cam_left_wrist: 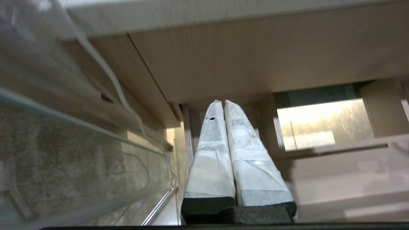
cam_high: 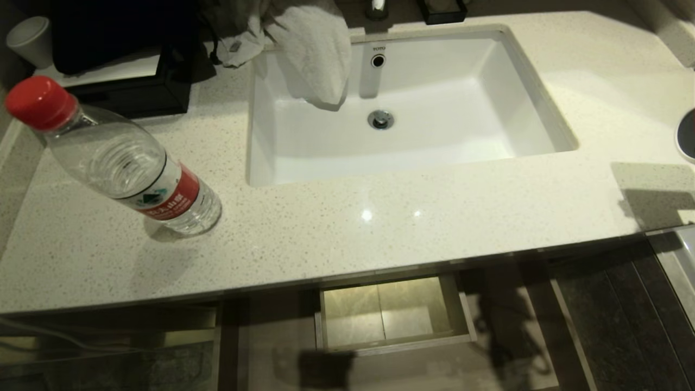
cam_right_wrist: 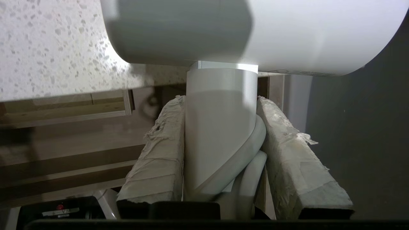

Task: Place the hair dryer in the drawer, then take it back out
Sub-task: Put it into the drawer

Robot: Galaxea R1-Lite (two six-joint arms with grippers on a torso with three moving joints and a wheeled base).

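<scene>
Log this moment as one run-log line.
right gripper: shut on white hair dryer handle | left gripper: shut, parked, holding nothing | light-brown wood-grain drawer: open | dryer not inside

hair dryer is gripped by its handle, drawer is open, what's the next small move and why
Probably lower the hair dryer toward the open drawer: the right gripper is clamped on its handle beside the countertop edge, not yet inside the drawer.

- The right gripper (cam_right_wrist: 220,150), its two padded fingers (cam_right_wrist: 159,159) wrapped in worn whitish tape, is clamped on the smooth white cylindrical handle of the hair dryer (cam_right_wrist: 220,127).
- The left gripper (cam_left_wrist: 223,105) has matching taped fingers pressed together, holding nothing.
</scene>
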